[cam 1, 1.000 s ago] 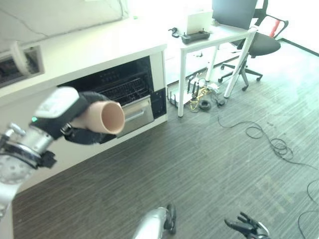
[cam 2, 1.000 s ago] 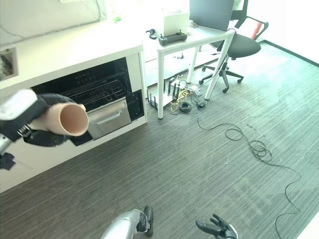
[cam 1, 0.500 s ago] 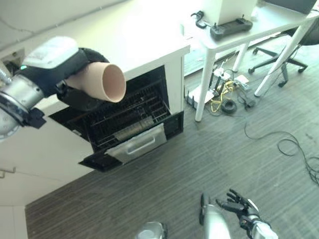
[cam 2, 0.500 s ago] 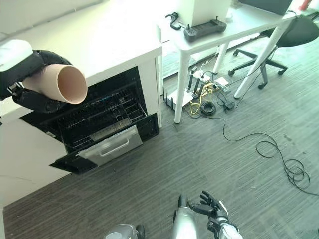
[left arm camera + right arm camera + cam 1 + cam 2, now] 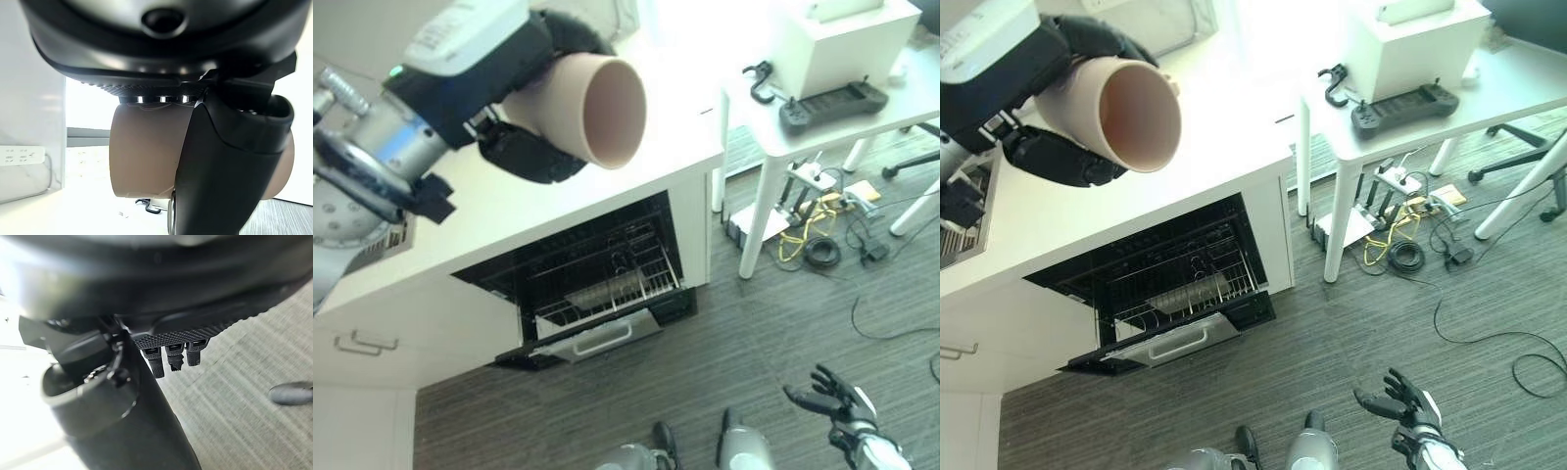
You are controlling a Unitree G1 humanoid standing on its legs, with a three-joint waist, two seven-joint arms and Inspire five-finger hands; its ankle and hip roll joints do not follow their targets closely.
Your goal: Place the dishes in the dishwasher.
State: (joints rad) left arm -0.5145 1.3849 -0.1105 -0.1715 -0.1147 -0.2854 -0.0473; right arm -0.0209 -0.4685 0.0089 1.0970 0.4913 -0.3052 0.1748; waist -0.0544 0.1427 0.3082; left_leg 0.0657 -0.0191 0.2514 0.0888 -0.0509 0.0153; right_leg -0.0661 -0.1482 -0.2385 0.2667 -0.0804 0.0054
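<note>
My left hand (image 5: 521,157) is shut on a beige cup (image 5: 598,108), held on its side with the open mouth toward the camera, high over the white counter (image 5: 636,166). In the left wrist view the thumb (image 5: 220,186) wraps across the cup (image 5: 146,156). Under the counter the dishwasher (image 5: 607,284) stands open, its wire rack (image 5: 1190,289) pulled partly out, with a grey piece lying in it. My right hand (image 5: 1400,401) hangs low over the floor, open with fingers spread and holding nothing.
A white table (image 5: 901,108) right of the counter carries a white box (image 5: 842,44) and a black controller (image 5: 832,98). Cables and a power strip (image 5: 813,240) lie under it. Grey striped carpet (image 5: 754,333) lies in front of the dishwasher.
The camera has swung, so the counter and dishwasher sit lower in view. My left hand has carried the cup up from the dishwasher front to above the counter. The right hand stays low.
</note>
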